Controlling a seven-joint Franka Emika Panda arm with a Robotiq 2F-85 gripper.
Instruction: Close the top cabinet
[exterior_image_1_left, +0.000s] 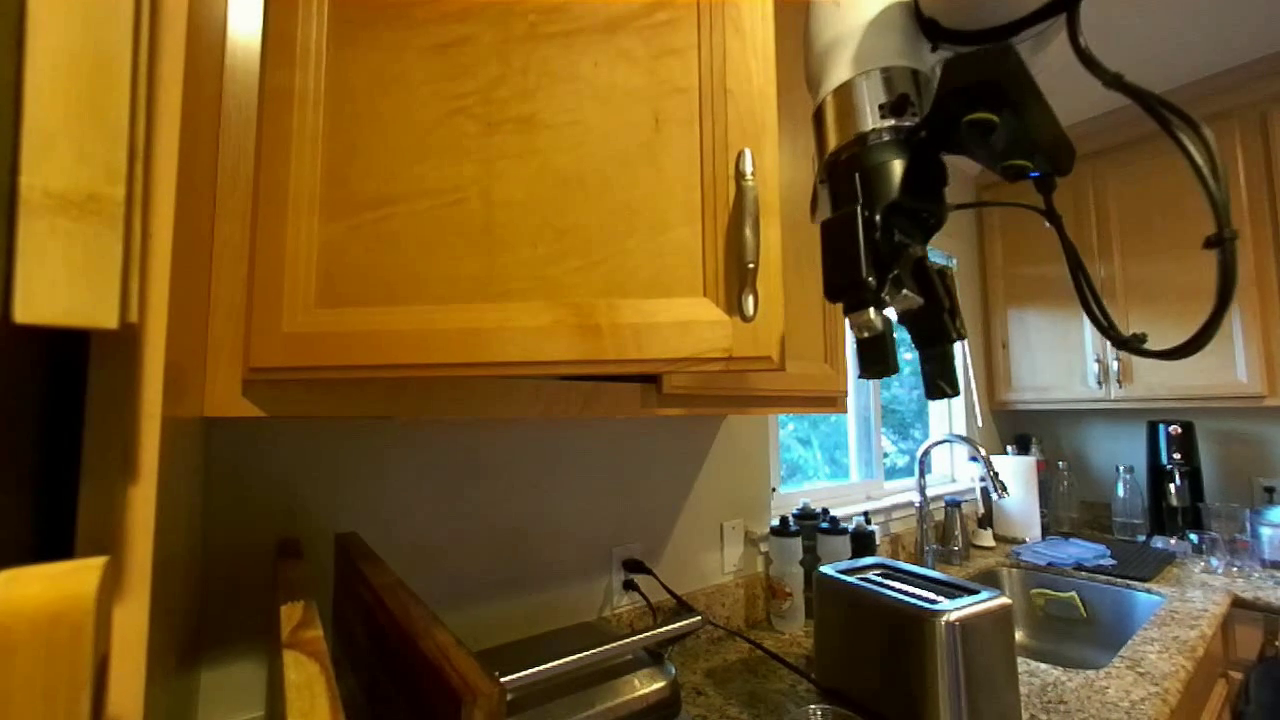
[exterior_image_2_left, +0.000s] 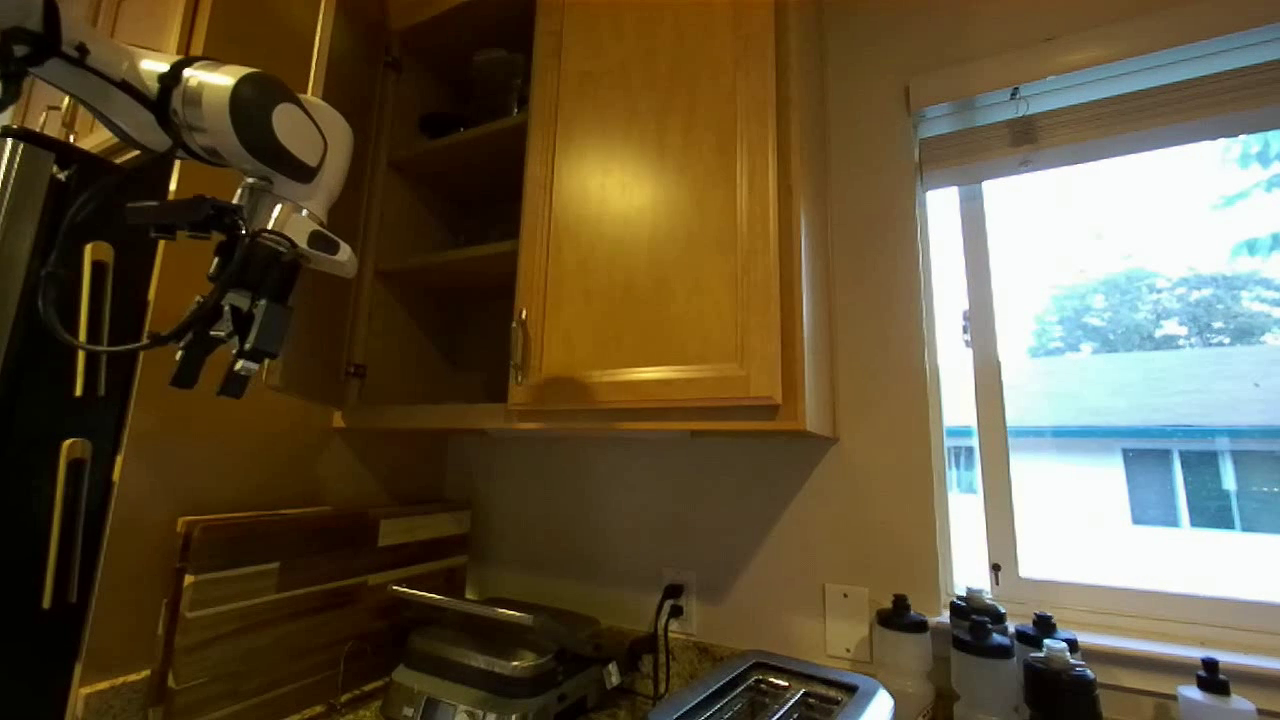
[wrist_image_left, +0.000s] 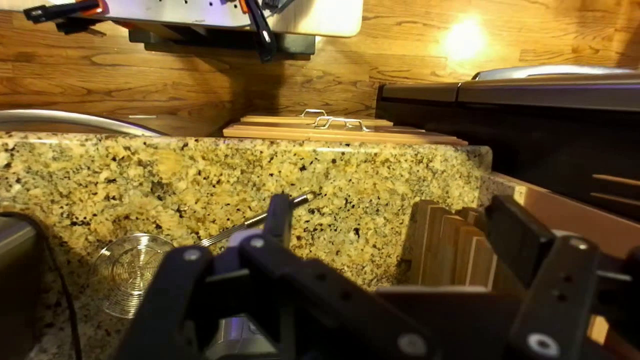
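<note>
- While the gripper (wrist_image_left: 394, 217) is hanging wide and empty, it is pointing downward.
- Apart from it, the slim handle (exterior_image_1_left: 750, 235) is offering a perhaps slippery hold.
- Carrying it, the stiff-looking open door (exterior_image_1_left: 500, 190) is probably needing a light push near its free edge.
- The top cabinet (exterior_image_2_left: 650, 230) is hanging above the countertop (wrist_image_left: 350, 175).

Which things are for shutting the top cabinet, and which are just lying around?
For the job:
top cabinet
its open door
claw, open

Just lying around:
toaster
bottles
wooden boards
paper roll
</note>
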